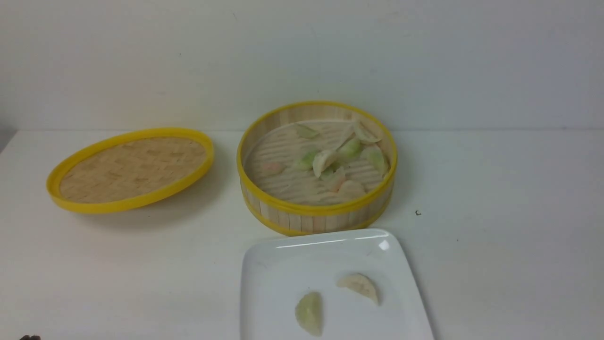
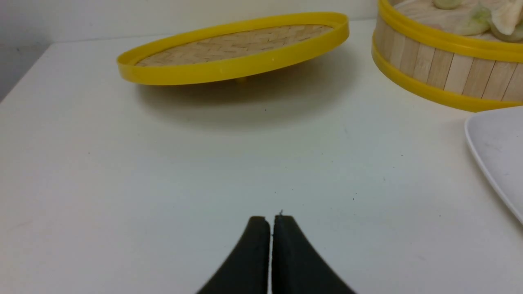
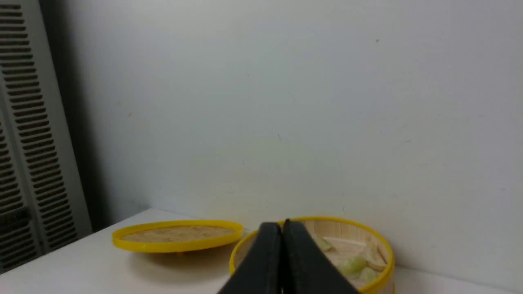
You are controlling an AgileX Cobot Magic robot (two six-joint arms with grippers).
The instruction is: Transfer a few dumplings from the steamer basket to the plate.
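Note:
The steamer basket (image 1: 311,210) stands mid-table and holds several dumplings (image 1: 330,160), green, cream and pinkish. The white plate (image 1: 283,274) lies just in front of it with two dumplings on it: a pale green one (image 1: 309,313) and a cream one (image 1: 359,286). My left gripper (image 2: 270,218) is shut and empty, low over bare table, with the basket (image 2: 441,69) and the plate's edge (image 2: 498,155) off to its right. My right gripper (image 3: 282,223) is shut and empty, held high and facing the basket (image 3: 384,249). It is out of the front view.
The flat woven lid (image 1: 130,169) with a yellow rim rests tilted on the table left of the basket; it also shows in the left wrist view (image 2: 233,53) and the right wrist view (image 3: 177,237). A wall stands behind the table. A louvred panel (image 3: 24,143) is at the far left.

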